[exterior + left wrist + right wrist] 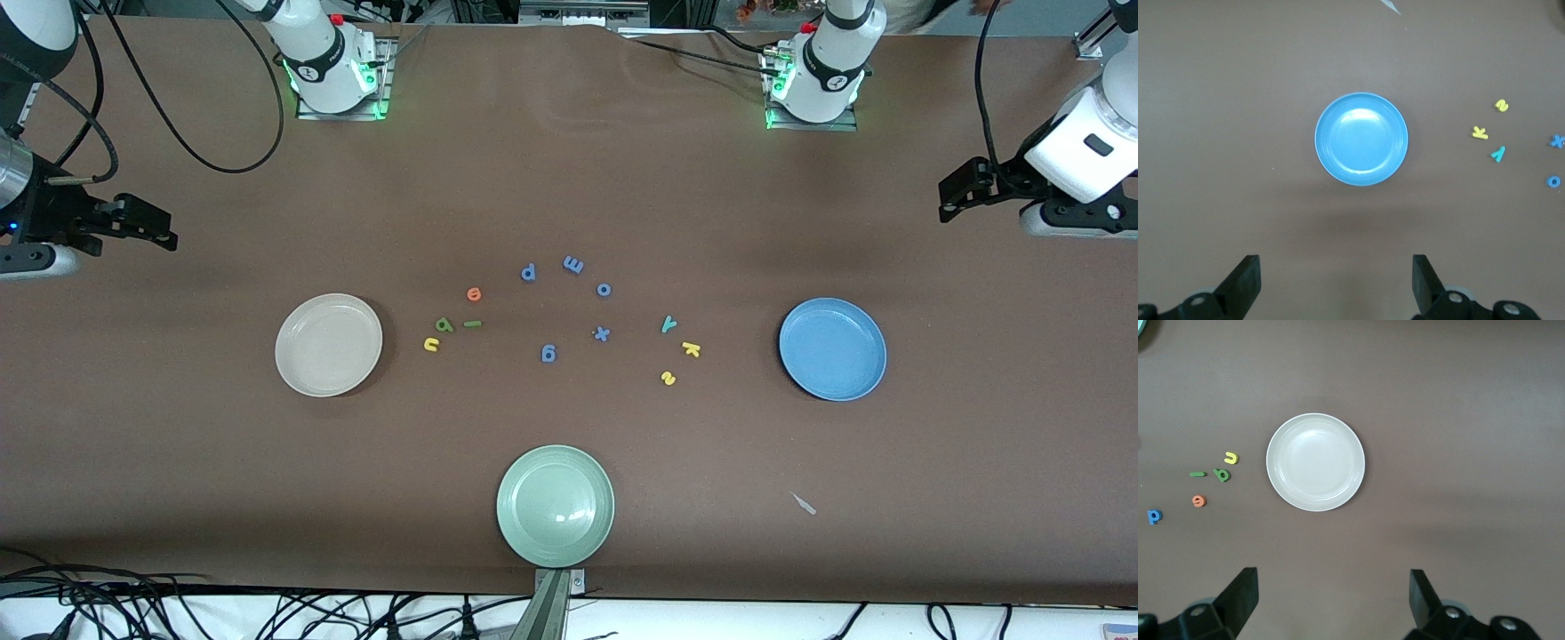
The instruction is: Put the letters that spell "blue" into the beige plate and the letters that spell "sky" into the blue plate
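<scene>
Yellow u [431, 344], green b [444, 325], green bar l [472, 324] and orange e [474, 294] lie on the table beside the beige plate [329, 345], which holds nothing. Teal y [669, 324], yellow k [691, 348] and yellow s [669, 379] lie beside the blue plate [832, 348], also bare. My left gripper [949, 200] hangs open over the table at the left arm's end, and its wrist view shows the blue plate [1361, 139]. My right gripper [167, 229] hangs open at the right arm's end, its wrist view showing the beige plate [1315, 462]. Neither holds anything.
Several all-blue letters, among them p [529, 272], m [573, 264], o [604, 290], x [602, 334] and g [548, 354], sit between the two groups. A pale green plate [556, 505] stands near the front edge. A small white scrap [804, 504] lies nearer the camera than the blue plate.
</scene>
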You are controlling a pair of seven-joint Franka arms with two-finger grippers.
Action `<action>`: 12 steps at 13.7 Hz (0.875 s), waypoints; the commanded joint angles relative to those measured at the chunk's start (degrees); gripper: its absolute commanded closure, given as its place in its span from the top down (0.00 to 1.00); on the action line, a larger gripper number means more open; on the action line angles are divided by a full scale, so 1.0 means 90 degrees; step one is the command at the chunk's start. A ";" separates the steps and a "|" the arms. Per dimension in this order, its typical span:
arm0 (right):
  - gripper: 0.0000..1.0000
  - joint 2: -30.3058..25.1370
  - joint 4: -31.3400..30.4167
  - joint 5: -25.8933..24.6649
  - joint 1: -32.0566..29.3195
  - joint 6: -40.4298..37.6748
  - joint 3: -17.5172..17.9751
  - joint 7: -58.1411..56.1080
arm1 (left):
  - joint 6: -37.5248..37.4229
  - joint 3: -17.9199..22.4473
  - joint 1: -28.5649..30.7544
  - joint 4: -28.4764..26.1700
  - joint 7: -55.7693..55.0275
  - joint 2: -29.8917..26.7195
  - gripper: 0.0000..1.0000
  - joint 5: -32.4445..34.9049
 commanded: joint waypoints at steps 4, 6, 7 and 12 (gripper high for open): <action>1.00 0.0111 0.0153 -0.0089 0.0002 -0.0056 0.0021 -0.0096 | -0.0073 -0.0420 -0.0491 0.0172 0.0001 0.0931 1.00 0.0111; 1.00 0.0111 0.0153 -0.0089 0.0002 -0.0046 0.0021 -0.0087 | -0.0005 -0.0450 -0.0784 0.0513 -0.0192 0.1546 1.00 0.0120; 1.00 0.0111 0.0153 -0.0089 0.0011 -0.0046 0.0021 -0.0096 | 0.0015 -0.0450 -0.0872 0.0670 -0.0513 0.1819 1.00 0.0121; 1.00 0.0160 0.0289 -0.0568 0.0549 -0.0289 0.0031 -0.0145 | 0.0872 -0.0460 -0.1262 0.0955 -0.2366 0.2777 1.00 0.0120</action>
